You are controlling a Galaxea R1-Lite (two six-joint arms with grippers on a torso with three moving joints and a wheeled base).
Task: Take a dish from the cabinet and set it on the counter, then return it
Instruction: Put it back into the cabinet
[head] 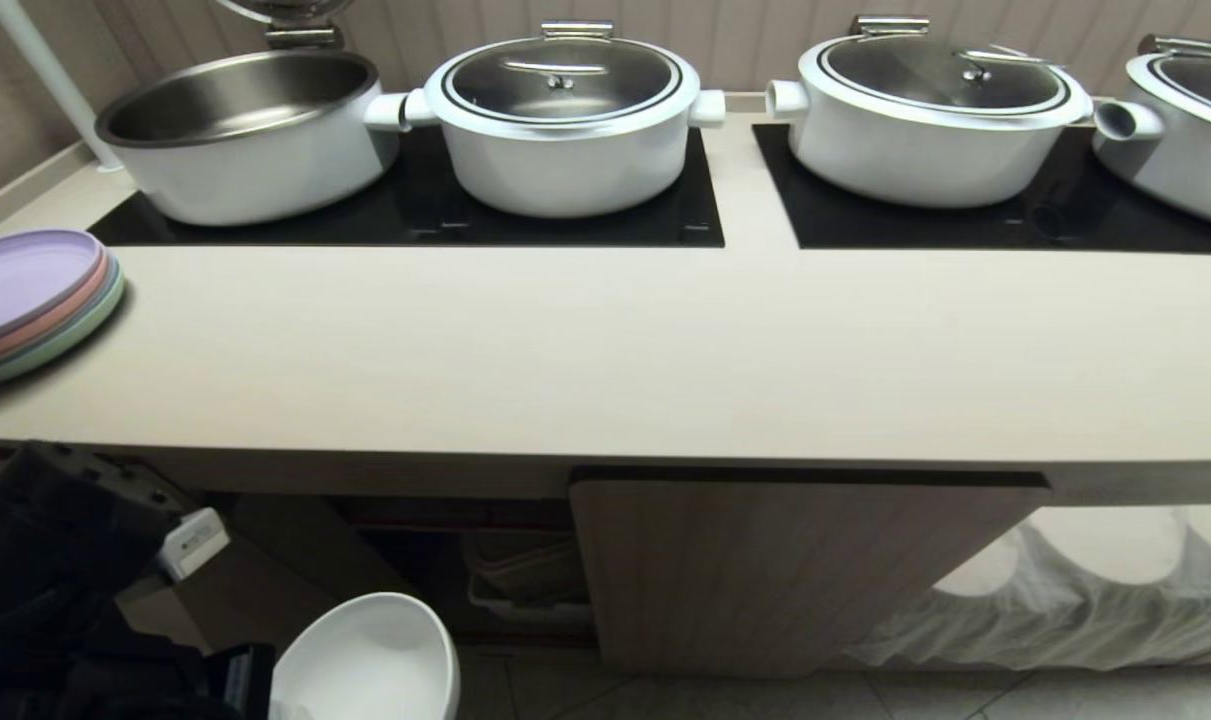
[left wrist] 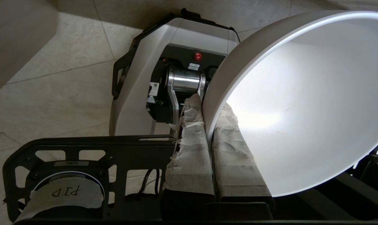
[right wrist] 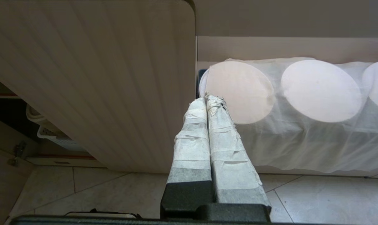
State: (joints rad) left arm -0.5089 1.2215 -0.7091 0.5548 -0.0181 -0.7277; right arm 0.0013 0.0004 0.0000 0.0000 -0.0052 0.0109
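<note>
While our left end effector (left wrist: 207,125) pinches the dish (left wrist: 301,103) by its rim, one taped finger inside and one outside, we see a plain glossy white bowl, deep and round, tilted on edge. From the head view the dish (head: 365,660) sits below the bench (head: 605,350) front edge, off the bench, just left of the cabinet (head: 765,570) door. Our right end effector (right wrist: 207,100) is closed on nothing, near that door.
</note>
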